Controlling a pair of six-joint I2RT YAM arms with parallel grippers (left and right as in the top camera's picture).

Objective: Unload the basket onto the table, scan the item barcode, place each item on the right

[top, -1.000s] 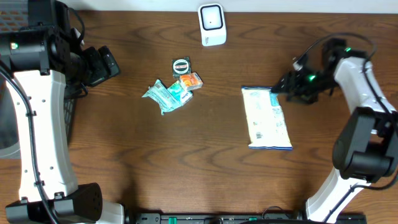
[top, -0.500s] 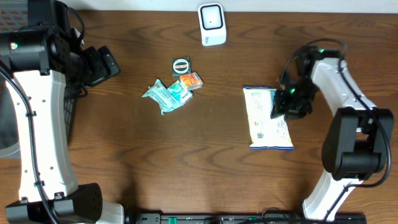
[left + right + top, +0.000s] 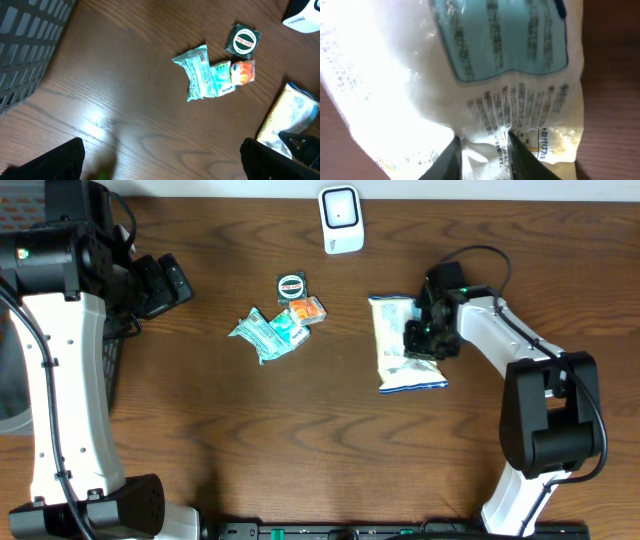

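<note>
The white-and-blue plastic bag (image 3: 393, 352) was pinched in the nearly closed right gripper (image 3: 418, 338) (left gripper (image 3: 178, 283) wide, empty); its barcode was best turned squarely toward the white scanner (image 3: 341, 218).

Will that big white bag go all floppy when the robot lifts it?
Probably floppy: the white bag has thin film that wrinkles where the right gripper pinches it. It looks puffy, so it is likely light. The shiny wrapper might slip.
</note>
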